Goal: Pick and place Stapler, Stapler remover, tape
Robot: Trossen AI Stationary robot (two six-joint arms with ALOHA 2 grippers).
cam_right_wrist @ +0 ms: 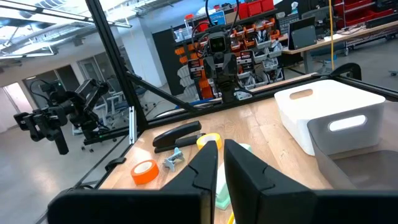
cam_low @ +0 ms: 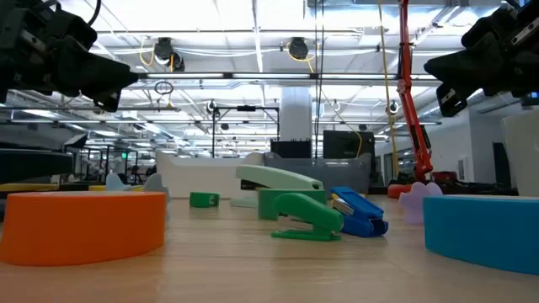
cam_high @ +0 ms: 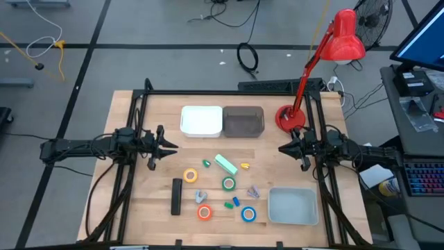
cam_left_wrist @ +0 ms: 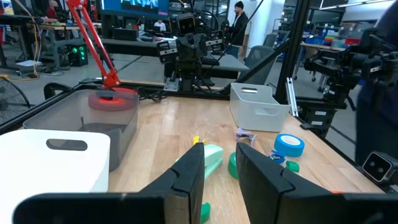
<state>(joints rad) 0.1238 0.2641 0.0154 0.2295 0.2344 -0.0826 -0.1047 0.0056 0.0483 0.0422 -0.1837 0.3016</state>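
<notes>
the orange tape lies nearest, loose on the desk with the black stapler and other rolls, likely awaiting sorting, while the left gripper, jaws narrowly parted, and right gripper, jaws shut, hover empty.

We see a pale wooden table with visible grain. The white bin looks like smooth matt plastic; the red lamp shines glossy.
</notes>
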